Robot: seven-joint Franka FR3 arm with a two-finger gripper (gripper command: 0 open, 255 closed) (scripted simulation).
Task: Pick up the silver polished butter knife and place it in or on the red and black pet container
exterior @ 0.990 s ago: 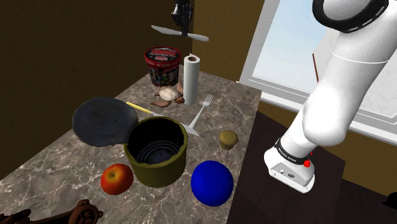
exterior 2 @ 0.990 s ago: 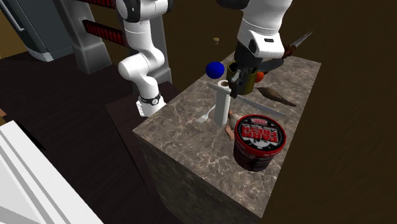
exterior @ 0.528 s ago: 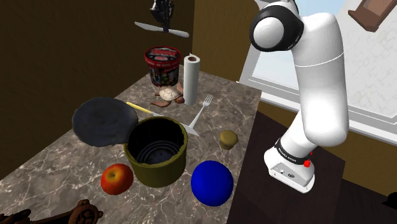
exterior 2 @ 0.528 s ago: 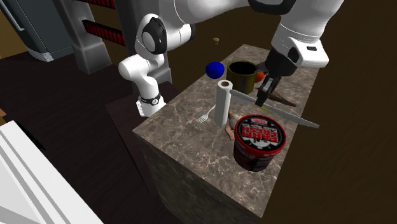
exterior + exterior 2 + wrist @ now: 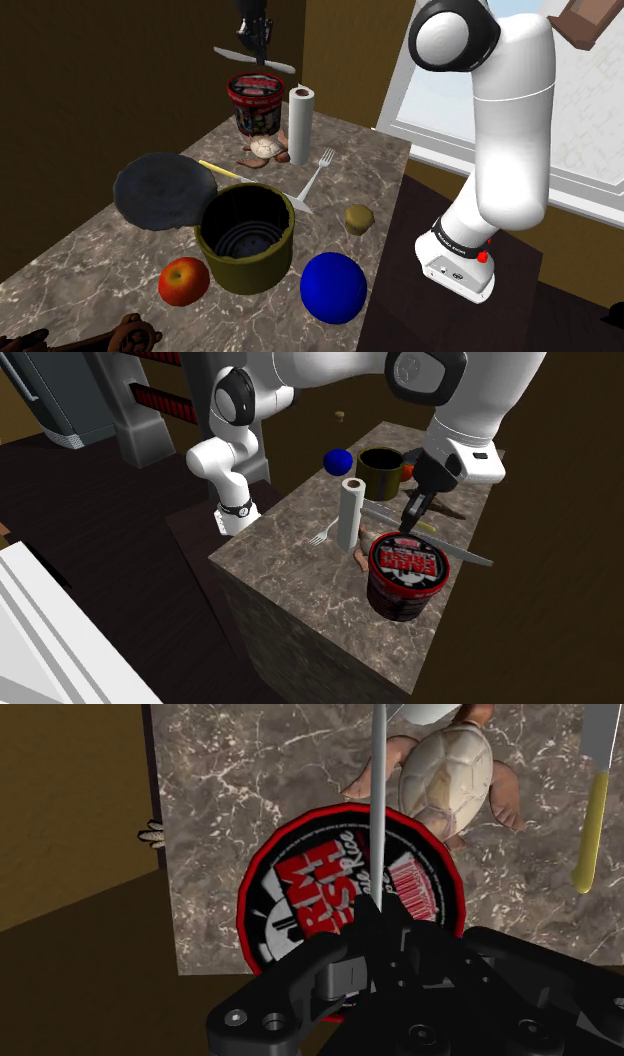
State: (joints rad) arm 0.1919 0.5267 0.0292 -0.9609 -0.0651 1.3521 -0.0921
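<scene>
My black gripper (image 5: 254,40) is shut on the silver butter knife (image 5: 232,56), holding it level just above the red and black pet container (image 5: 255,103) at the far end of the marble counter. In the second exterior view the gripper (image 5: 410,518) hangs over the container's lid (image 5: 405,560), and the knife (image 5: 455,552) stretches across it and beyond its rim. From the wrist view the thin blade (image 5: 377,794) runs straight out from the fingers over the round red lid (image 5: 300,894).
A white paper roll (image 5: 300,124), a turtle figure (image 5: 265,149) and a fork (image 5: 316,177) stand near the container. Closer in are a yellow-handled knife (image 5: 220,169), dark pan (image 5: 164,188), olive pot (image 5: 245,237), apple (image 5: 184,280) and blue ball (image 5: 333,286).
The gripper with the knife travelled from beside the paper roll to over the container and came down closer to its lid. The arm's elbow swung into view.
</scene>
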